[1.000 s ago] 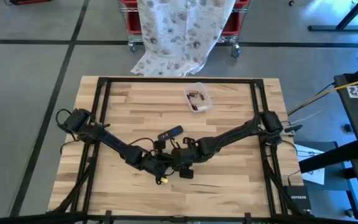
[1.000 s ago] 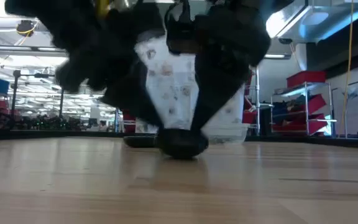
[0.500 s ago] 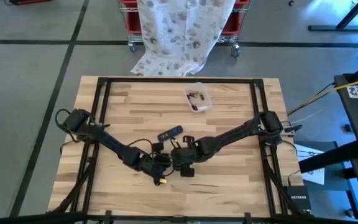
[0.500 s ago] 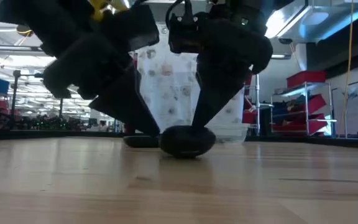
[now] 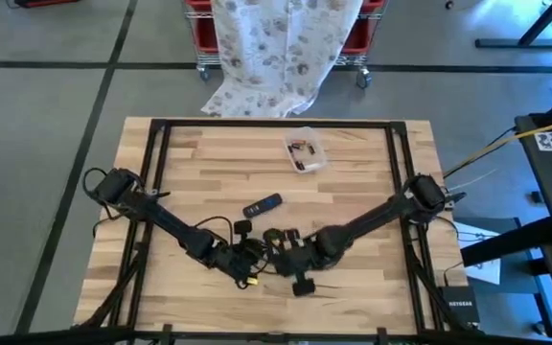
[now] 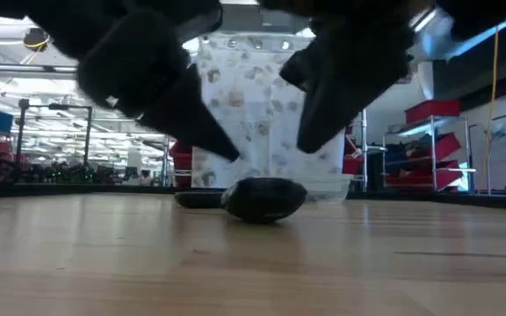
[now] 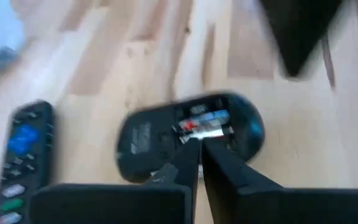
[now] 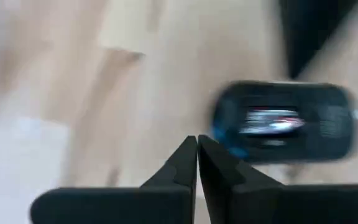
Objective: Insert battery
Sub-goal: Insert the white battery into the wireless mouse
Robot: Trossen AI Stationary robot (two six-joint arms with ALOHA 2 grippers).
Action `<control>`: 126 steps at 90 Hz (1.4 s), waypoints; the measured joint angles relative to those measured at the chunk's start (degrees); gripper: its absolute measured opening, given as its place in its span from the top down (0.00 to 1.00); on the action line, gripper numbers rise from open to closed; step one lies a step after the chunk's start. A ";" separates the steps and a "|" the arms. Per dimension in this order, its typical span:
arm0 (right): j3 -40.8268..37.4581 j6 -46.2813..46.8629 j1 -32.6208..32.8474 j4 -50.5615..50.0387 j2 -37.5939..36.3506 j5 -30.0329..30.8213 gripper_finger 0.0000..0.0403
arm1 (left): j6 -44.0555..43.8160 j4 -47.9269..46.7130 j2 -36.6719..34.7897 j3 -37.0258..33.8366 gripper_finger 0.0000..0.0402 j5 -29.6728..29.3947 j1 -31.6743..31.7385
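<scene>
Clear tub (image 5: 306,150) holds small items, prob. batteries; L fingers (image 7: 185,165) & R fingers (image 8: 188,163) pressed together.

From above, the mouse (image 5: 274,237) was mostly hidden under the two grippers, and the contents of the clear tub (image 5: 306,149) were too small to tell. In the low view both arms were cut off by the top edge and blurred. The right wrist view was smeared, so the open bay of the mouse was only a bright streak.
</scene>
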 joint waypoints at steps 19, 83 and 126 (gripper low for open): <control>-4.96 3.07 1.16 8.74 0.55 2.66 1.00 | 5.59 -0.70 0.37 -0.01 0.99 5.90 4.79; -7.32 4.55 -0.86 10.06 0.57 7.34 1.00 | 7.54 0.47 1.33 -0.01 0.99 13.29 8.10; -7.30 4.40 -0.86 10.23 0.57 7.20 1.00 | 7.89 7.82 4.74 0.05 0.99 15.77 7.83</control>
